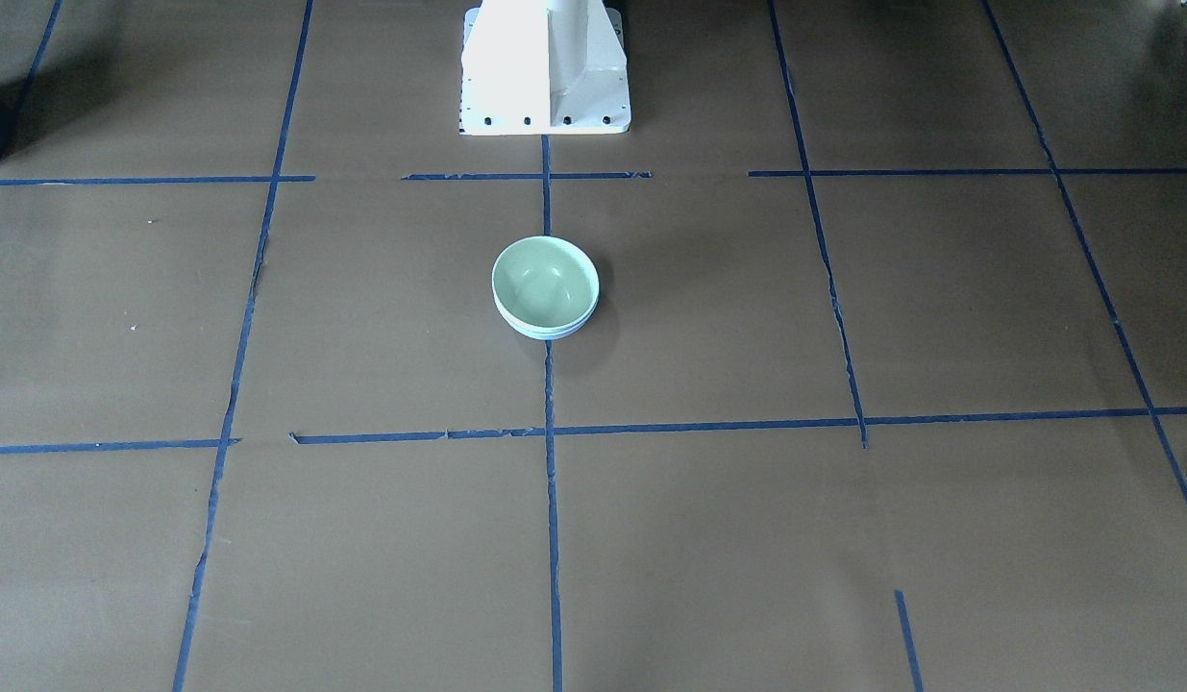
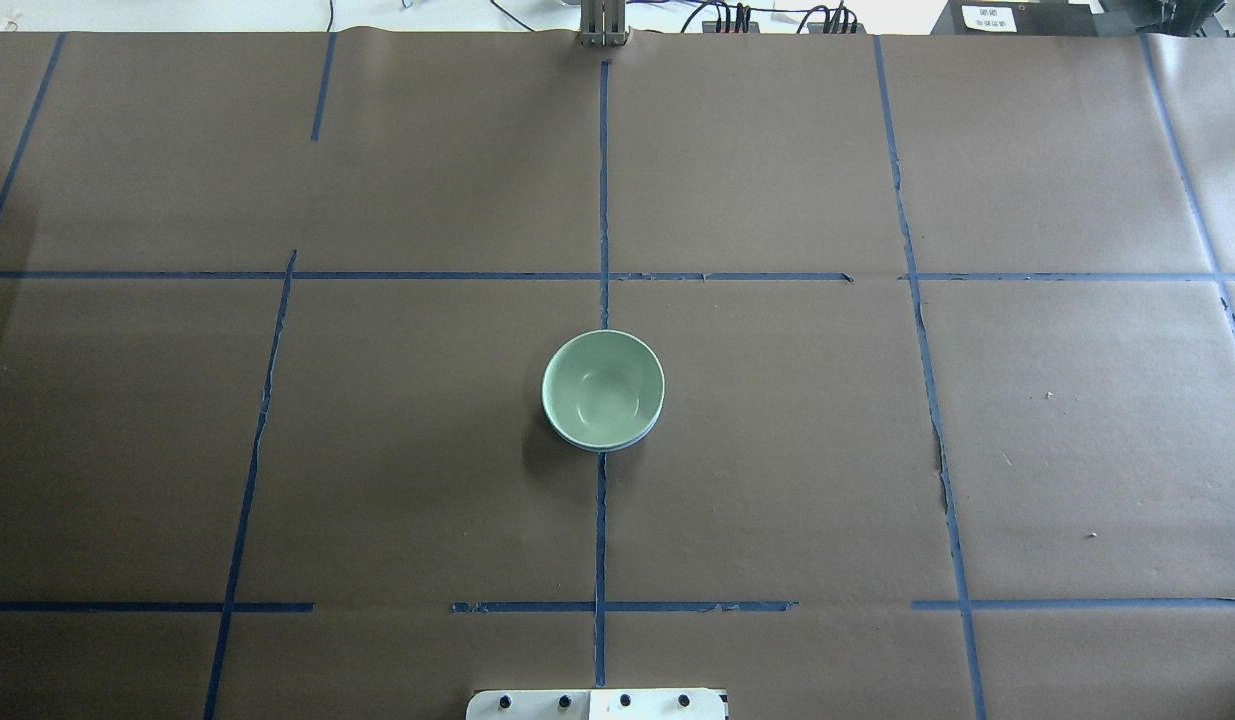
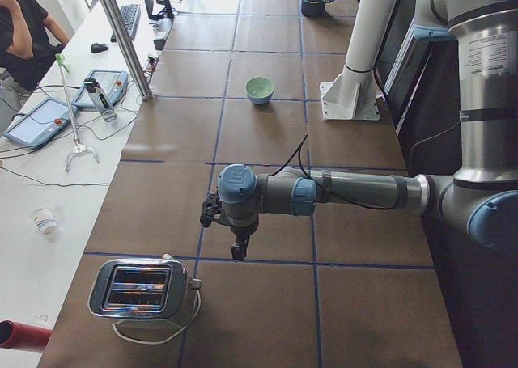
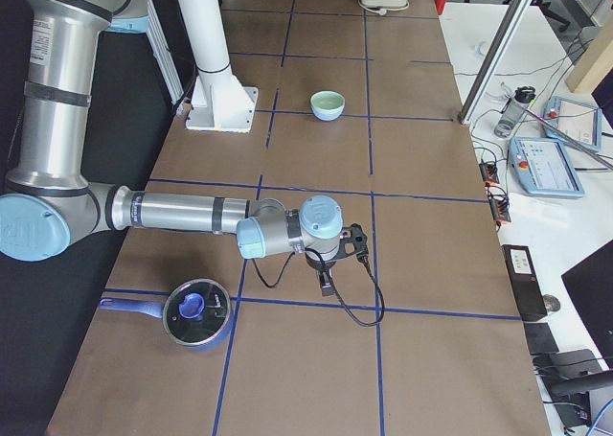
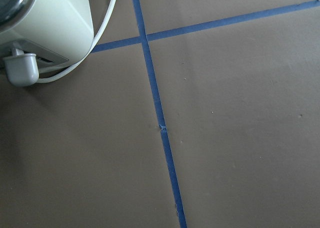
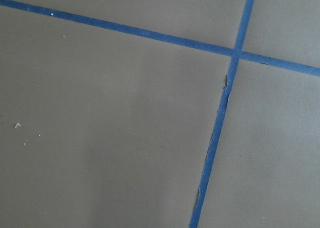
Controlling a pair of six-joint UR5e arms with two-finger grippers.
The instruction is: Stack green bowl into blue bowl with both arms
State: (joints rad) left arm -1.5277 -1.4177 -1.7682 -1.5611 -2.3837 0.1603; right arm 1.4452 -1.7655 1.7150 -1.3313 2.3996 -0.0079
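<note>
The green bowl (image 1: 543, 280) sits nested inside the blue bowl (image 1: 547, 333) at the middle of the table, just in front of the white pedestal. Only the blue bowl's rim and outer wall show under it. The pair also shows in the overhead view, green bowl (image 2: 602, 388) over blue bowl (image 2: 604, 446). My left gripper (image 3: 239, 251) hangs low over the table near the toaster, far from the bowls. My right gripper (image 4: 328, 285) hangs low at the other end, near the pot. Both show only in side views, so I cannot tell whether they are open or shut.
A chrome toaster (image 3: 142, 291) with a white cord stands at the table's left end; its side shows in the left wrist view (image 5: 40, 22). A pot with a blue-knobbed lid (image 4: 196, 313) stands at the right end. The white pedestal (image 1: 545, 67) is behind the bowls. An operator (image 3: 20, 28) sits beside the table.
</note>
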